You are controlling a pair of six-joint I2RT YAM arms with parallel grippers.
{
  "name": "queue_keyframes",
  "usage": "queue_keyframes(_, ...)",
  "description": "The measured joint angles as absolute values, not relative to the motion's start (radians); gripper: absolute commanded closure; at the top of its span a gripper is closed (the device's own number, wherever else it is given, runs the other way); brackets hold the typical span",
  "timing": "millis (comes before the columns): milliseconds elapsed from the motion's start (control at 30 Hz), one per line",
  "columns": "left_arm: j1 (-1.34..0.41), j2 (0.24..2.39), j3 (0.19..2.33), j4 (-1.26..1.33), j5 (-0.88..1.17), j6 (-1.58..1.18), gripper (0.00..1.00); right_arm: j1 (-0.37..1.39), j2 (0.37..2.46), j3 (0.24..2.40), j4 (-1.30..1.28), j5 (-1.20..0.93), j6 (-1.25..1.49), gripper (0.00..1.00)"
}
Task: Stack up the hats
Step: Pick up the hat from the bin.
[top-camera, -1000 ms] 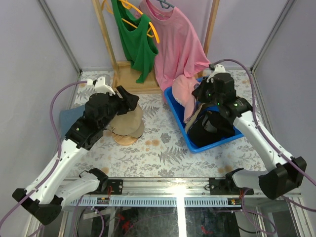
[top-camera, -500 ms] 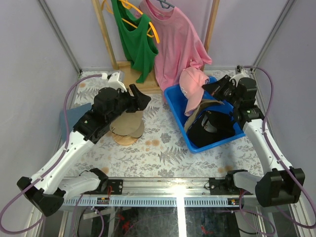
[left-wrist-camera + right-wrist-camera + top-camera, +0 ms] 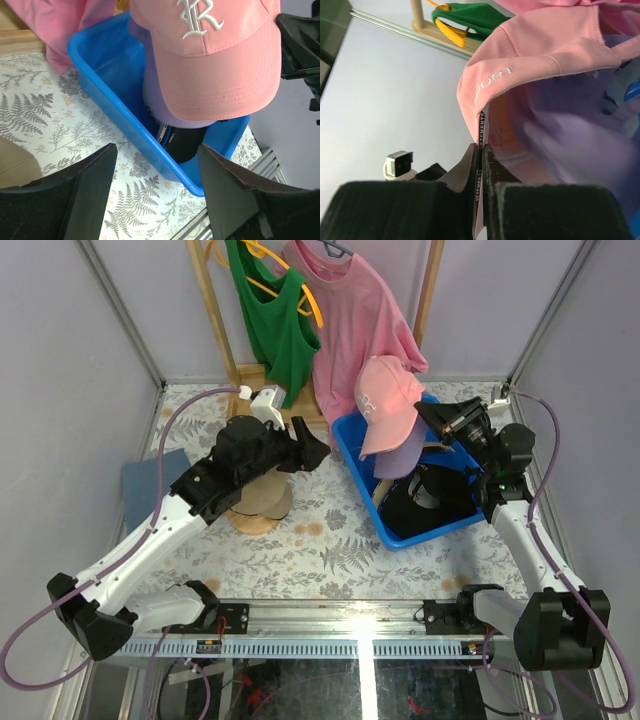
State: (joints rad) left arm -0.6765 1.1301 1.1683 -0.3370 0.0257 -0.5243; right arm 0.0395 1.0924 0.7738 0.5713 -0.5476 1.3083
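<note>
**Pink cap lifted over the bin, left claw reaching in**

Step in hand: pick-up and carry. The right gripper (image 3: 479, 150) is pinched tight on the side rim of the pink cap (image 3: 385, 400), on the sweatband tape. The cap hangs brim-down above the rear of the blue bin (image 3: 355, 465). The lavender cap (image 3: 155, 100) sits directly under the pink one. I cannot tell whether it is nested in it and riding along, or resting in the bin. The black cap (image 3: 425, 502) lies in the bin's near end. The tan cap (image 3: 262, 495) sits on the wooden stand (image 3: 250, 523), well apart to the left; that looks like the stack site.

The left gripper (image 3: 310, 445) has its jaws spread wide with nothing between them. It is aimed at the bin and the hanging cap.

Next move, as I judge it: either carry the pink cap across to the tan one, or pass it to the left claw. A pass needs the left jaws to close on brim or crown before the right lets go. The thin pinch on the rim could slip.

Against a second ago: the pink cap was low at the bin's rear edge and is now raised clear. The right wrist has drawn back to the right. The left arm has left the tan cap and swung toward the bin.
</note>
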Motion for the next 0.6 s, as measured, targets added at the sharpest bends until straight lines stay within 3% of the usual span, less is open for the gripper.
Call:
queue_keyframes(333, -0.707, 1.144, 1.184, -0.328, 0.01, -0.52, 0.33, 0.03, 1.113, 0.723, 0.762, -0.579, 1.452, 1.0)
queue_keyframes(600, -0.707, 1.071, 1.183, -0.332, -0.148, -0.543, 0.26, 0.03, 1.142, 0.803, 0.849, -0.653, 1.502, 1.0)
